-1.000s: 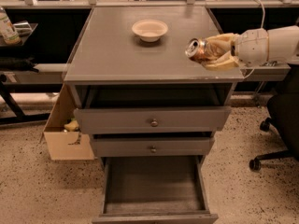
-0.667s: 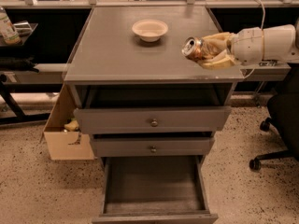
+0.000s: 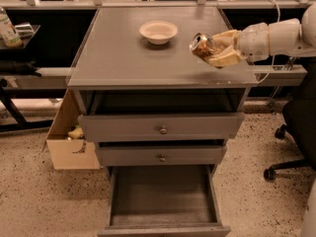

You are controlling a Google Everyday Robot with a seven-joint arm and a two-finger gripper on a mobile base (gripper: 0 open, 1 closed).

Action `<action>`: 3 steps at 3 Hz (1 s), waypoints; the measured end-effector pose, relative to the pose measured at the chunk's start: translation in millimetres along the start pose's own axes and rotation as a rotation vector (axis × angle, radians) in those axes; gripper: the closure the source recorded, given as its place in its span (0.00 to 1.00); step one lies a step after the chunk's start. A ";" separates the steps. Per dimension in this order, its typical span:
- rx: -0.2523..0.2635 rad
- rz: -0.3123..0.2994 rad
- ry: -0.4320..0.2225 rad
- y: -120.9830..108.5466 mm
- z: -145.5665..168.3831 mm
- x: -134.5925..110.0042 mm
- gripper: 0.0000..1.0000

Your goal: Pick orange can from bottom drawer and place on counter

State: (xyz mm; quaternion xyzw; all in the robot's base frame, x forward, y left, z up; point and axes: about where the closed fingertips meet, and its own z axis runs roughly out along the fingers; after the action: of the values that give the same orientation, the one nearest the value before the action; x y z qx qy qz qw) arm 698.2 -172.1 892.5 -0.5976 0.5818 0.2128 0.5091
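The placing step is judged to be in hand. The small, shiny brownish-orange drink can (image 3: 202,45) is clamped, tilted, in the cream-fingered pincer (image 3: 216,53) above the right edge of the flat matte grey counter (image 3: 123,53). A descent onto bare surface, right of the cream bowl (image 3: 158,32), and a release are called for. The deep grey bottom drawer (image 3: 163,196) is seen pulled out. A cardboard box (image 3: 69,144) stands at left.

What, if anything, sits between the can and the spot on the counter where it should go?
Nothing visible. The gripper holds the can tilted above the right side of the counter, and the surface under it is bare. The bowl stands farther back toward the middle, apart from the can.
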 end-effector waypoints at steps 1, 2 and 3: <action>0.000 0.072 0.048 -14.2 5.4 10.7 1.00; 0.011 0.125 0.123 -29.8 12.7 21.6 0.96; 0.031 0.157 0.166 -41.0 15.4 29.1 0.66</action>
State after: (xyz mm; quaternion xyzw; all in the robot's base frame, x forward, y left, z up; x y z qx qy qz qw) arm 747.6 -180.8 876.6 -0.5577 0.6701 0.1927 0.4504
